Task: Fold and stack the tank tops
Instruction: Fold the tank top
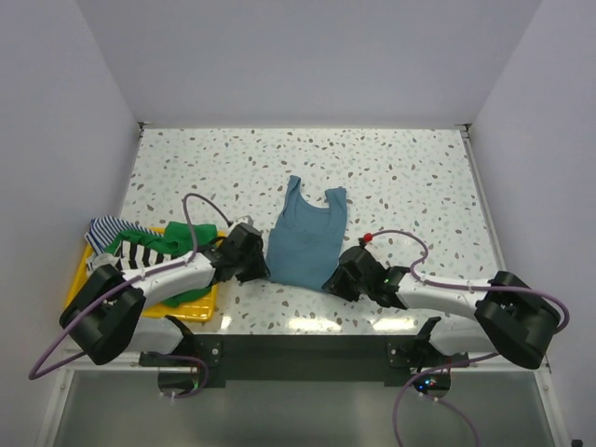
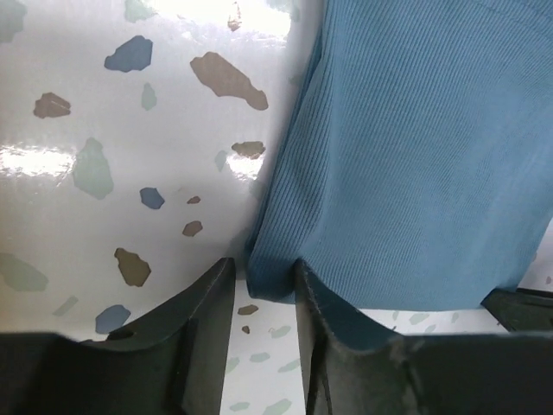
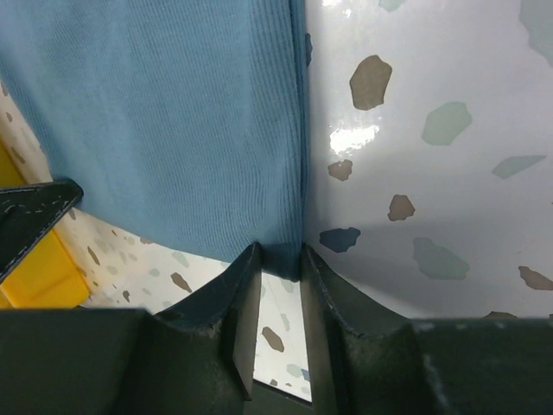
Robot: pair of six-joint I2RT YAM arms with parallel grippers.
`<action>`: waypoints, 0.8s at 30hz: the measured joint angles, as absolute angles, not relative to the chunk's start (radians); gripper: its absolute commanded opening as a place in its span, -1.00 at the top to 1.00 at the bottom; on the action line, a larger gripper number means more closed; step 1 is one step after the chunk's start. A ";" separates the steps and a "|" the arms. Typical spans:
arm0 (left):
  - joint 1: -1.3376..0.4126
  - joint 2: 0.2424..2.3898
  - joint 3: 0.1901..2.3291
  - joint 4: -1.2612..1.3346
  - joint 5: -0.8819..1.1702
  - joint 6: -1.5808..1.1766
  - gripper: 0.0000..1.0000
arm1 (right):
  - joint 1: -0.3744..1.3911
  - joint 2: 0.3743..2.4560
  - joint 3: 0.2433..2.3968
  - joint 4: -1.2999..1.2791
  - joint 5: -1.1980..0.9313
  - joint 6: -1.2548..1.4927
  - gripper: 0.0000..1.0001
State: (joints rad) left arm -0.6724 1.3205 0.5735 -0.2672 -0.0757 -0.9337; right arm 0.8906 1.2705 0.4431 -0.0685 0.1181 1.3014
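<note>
The teal tank top (image 1: pixel 307 242) lay flat in the middle of the counter (image 1: pixel 419 186). Its long axis ran from 6 o'clock to 12 o'clock, with the straps at the far end, leaning slightly toward 1 o'clock, and the hem nearest the arms. The left fingers (image 2: pixel 263 275) were closing on the hem's 9 o'clock corner and the right fingers (image 3: pixel 279 255) were closing on its 3 o'clock corner, so each arm was about to grip its own side and neither was nearer. The cloth stretched away from both at 12 o'clock, so the fold would probably carry the hem up toward the straps. At 9 o'clock, the other tank tops (image 1: pixel 154 251) were heaped in a yellow tray (image 1: pixel 200 309).
</note>
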 measured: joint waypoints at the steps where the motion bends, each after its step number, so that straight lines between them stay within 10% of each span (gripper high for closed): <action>1: -0.672 1.326 0.574 -0.257 -0.076 -0.934 0.44 | 0.891 1.272 0.443 -0.067 0.118 1.301 0.55; 8: -0.678 1.363 0.573 -0.197 -0.056 -0.921 1.00 | 0.893 1.277 0.462 -0.121 0.146 1.271 0.86; 24: -0.910 1.091 0.535 -0.467 -0.070 -0.958 1.00 | 1.156 1.190 0.569 -0.497 0.201 1.141 1.00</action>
